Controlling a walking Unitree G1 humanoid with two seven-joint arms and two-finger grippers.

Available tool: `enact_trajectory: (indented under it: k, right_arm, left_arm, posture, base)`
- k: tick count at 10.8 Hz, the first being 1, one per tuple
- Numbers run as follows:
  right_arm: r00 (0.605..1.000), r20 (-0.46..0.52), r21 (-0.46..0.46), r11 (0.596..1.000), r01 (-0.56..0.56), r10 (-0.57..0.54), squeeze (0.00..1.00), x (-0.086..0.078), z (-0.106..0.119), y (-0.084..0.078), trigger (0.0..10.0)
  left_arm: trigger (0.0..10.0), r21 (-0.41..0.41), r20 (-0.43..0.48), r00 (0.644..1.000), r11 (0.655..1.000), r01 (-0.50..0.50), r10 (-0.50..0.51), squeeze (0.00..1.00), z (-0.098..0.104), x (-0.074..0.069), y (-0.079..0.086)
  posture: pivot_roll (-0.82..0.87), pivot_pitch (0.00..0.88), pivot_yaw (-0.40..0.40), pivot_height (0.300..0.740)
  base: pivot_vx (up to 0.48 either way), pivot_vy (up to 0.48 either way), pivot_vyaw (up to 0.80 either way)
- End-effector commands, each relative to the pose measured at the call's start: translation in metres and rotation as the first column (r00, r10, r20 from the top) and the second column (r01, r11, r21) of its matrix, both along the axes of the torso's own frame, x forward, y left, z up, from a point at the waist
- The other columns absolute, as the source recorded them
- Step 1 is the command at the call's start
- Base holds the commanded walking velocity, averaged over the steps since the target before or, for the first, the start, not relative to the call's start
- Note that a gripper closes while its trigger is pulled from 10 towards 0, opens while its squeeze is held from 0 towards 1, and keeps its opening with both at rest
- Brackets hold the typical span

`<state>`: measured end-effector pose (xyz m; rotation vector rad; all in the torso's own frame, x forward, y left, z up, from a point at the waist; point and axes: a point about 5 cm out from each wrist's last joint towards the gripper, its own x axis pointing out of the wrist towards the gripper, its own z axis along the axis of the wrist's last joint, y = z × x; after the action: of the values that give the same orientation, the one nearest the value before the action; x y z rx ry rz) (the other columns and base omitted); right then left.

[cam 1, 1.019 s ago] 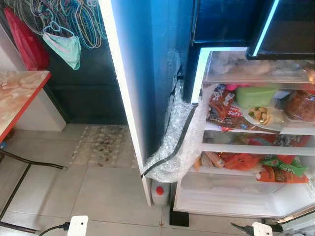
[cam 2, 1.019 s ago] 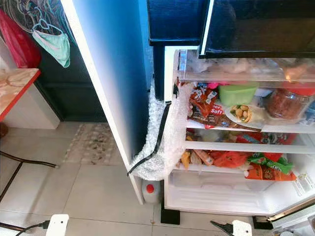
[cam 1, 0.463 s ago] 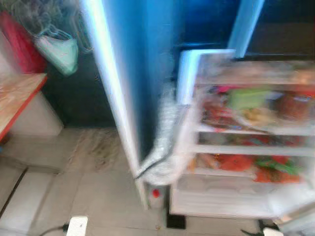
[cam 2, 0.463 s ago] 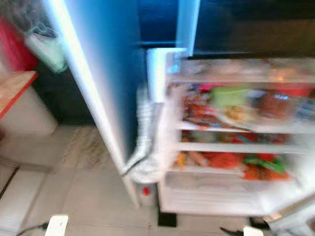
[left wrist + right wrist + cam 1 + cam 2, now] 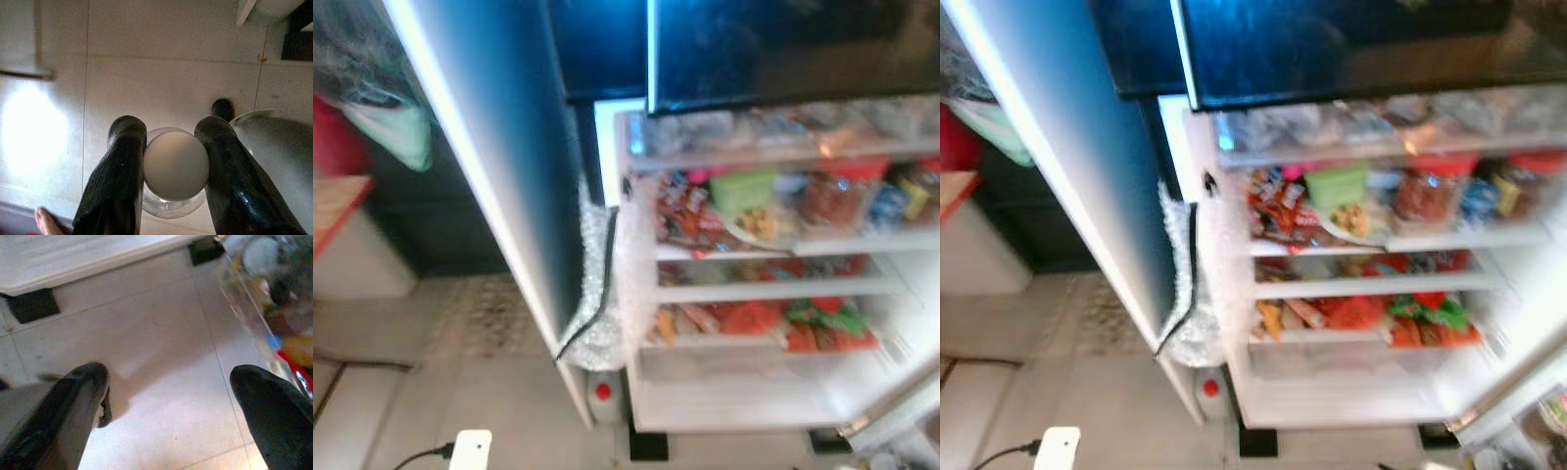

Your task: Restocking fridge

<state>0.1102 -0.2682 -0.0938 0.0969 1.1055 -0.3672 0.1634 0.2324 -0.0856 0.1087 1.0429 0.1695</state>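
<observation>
The left pincer [image 5: 171, 166] pinches a white-capped jar [image 5: 176, 165] and the right pincer [image 5: 166, 396] is spread wide, empty. To shelve it well, I think the robot should stop square before the open fridge [image 5: 764, 294] first, then lift.

Stocked fridge shelves [image 5: 773, 290]: snack packets [image 5: 822, 328], green tub [image 5: 742, 189], jar [image 5: 826, 199].

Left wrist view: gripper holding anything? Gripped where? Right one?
Left gripper clamps a clear jar with a white lid, fingers on opposite sides of the lid. Right gripper is open, holding nothing.

Head eyes look down into fridge [image 5: 754, 274]; wrist cameras face floor [image 5: 161, 377].
</observation>
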Motion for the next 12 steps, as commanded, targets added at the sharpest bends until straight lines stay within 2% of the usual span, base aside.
enact_trajectory:
  k: [1, 5, 7, 12]
  right_arm:
    - [1.0, 0.005, 0.007, 1.0, -0.008, 0.008, 0.0, 0.005, -0.001, 0.006, 10.0]
    - [0.999, 0.023, 0.027, 0.999, -0.026, 0.025, 0.0, 0.015, -0.002, 0.022, 10.0]
    - [1.0, 0.019, 0.026, 0.999, -0.02, 0.02, 0.0, 0.01, -0.002, 0.017, 10.0]
    - [1.0, 0.019, 0.024, 1.0, -0.017, 0.017, 0.0, 0.01, -0.001, 0.014, 10.0]
  left_arm:
    - [10.0, 0.024, -0.028, 0.999, 1.0, 0.015, -0.015, 0.0, -0.001, -0.005, 0.006]
    - [10.0, 0.024, -0.027, 0.999, 1.0, 0.017, -0.016, 0.0, -0.001, -0.006, 0.007]
    - [10.0, 0.023, -0.026, 1.0, 1.0, 0.015, -0.014, 0.0, -0.001, -0.006, 0.007]
    - [10.0, 0.016, -0.021, 1.0, 1.0, 0.008, -0.008, 0.0, -0.001, -0.004, 0.005]
  posture:
    - [-0.03, 0.053, 0.062, 0.74]
    - [-0.03, 0.065, 0.061, 0.74]
    - [-0.03, 0.071, 0.06, 0.74]
    - [-0.03, 0.075, 0.052, 0.74]
  base:
    - [0.0, -0.244, 0.0]
    - [0.0, -0.244, 0.0]
    - [0.0, -0.244, 0.0]
    - [0.0, -0.243, 0.0]
